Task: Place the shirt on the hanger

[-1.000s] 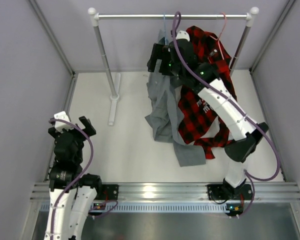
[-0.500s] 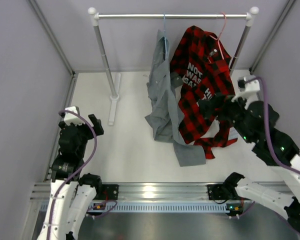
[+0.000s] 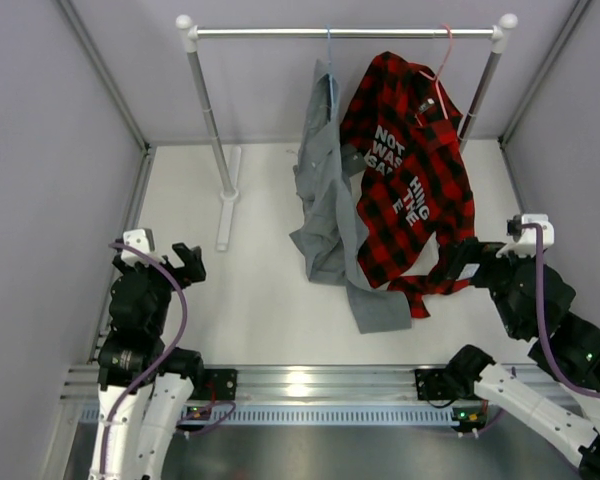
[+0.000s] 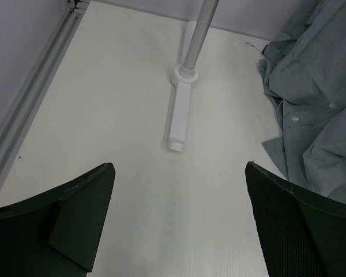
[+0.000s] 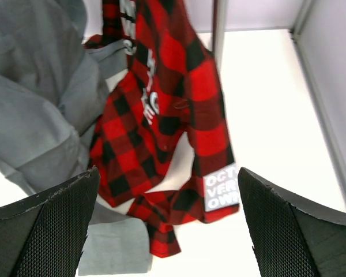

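Observation:
The grey shirt hangs by its collar end from the light-blue hanger, whose hook is over the rail. Its lower part lies crumpled on the table. In the left wrist view the shirt is at the right edge; in the right wrist view it fills the left. My left gripper is open at the near left, far from the shirt, with nothing between its fingers. My right gripper is open at the near right, above the table, and holds nothing.
A red-and-black plaid shirt hangs on a pink hanger right of the grey one, its hem on the table. The rail rests on two posts; the left post's white foot lies ahead of my left gripper.
My right arm has drawn back from the top of the grey shirt at the rail to the near right, with open jaws. The left arm shifted slightly. The shirt stays hanging.

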